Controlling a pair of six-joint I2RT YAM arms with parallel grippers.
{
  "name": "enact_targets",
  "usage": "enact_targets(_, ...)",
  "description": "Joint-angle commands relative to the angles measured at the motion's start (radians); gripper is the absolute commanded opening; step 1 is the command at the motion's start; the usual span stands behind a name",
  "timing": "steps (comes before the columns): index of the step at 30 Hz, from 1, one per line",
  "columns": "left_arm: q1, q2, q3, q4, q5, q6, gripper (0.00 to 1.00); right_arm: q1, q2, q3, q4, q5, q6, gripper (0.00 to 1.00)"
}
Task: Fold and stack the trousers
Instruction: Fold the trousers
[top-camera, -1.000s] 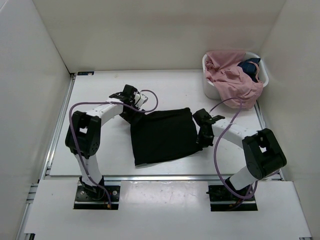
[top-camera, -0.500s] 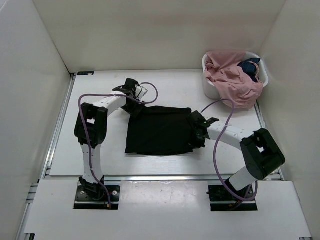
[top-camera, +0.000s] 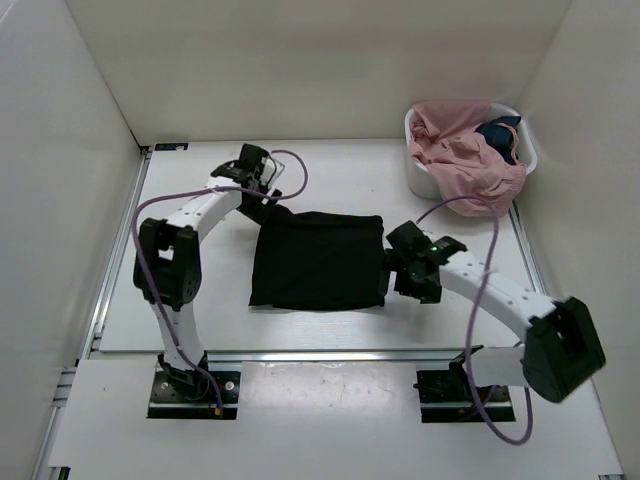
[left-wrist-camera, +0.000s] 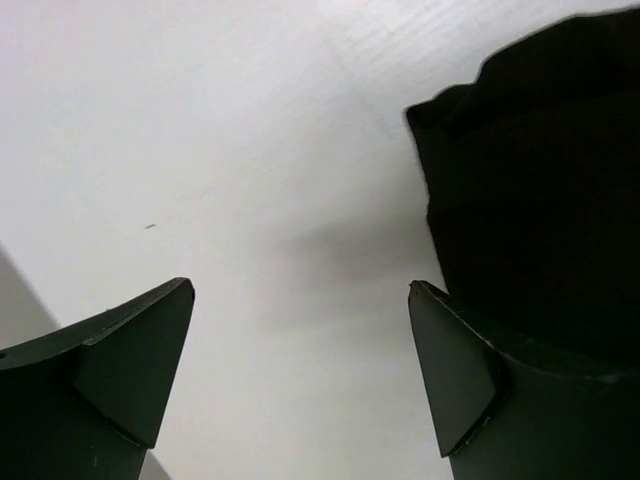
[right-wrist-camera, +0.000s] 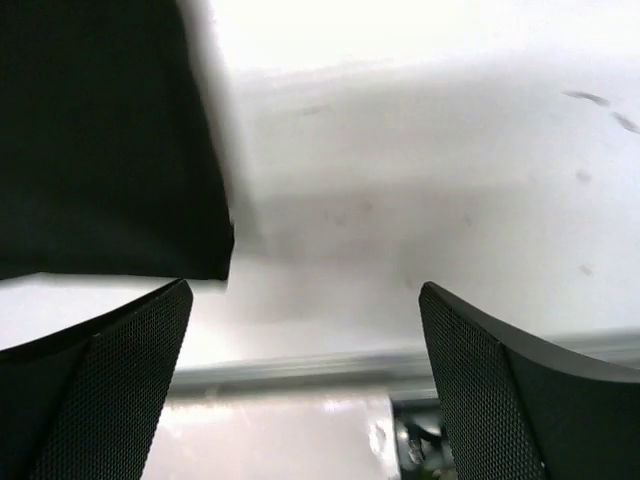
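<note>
From above, the trousers (top-camera: 318, 260) lie as a flat black rectangle in the middle of the desk (top-camera: 200, 310), so the folding looks finished. The left end effector (top-camera: 262, 190) sits at their far left corner and the right end effector (top-camera: 397, 266) just off their right edge. A basket (top-camera: 420, 178) at the far right holds a pink garment (top-camera: 465, 160). In the left wrist view the fingers stand wide apart and empty, with the trousers' corner beside the right finger. In the right wrist view the fingers are likewise spread and hold nothing, the trousers' edge lying at the left. Stacking looks not yet done.
</note>
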Motion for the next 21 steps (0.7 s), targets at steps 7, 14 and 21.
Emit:
enact_targets(7,0.09,-0.408,0.04,-0.1,-0.163,-0.079,1.0,-0.105,-0.155,0.358,-0.432,0.081,-0.163,0.99)
enact_targets(14,0.435,-0.566,-0.1,-0.198,-0.182,-0.15,1.0,-0.149,-0.135,0.584,-0.481,0.17,-0.229,0.99)
enact_targets(21,0.614,-0.762,-0.356,-0.229,-0.061,-0.217,1.0,-0.15,-0.155,0.581,-0.463,0.258,-0.249,0.99)
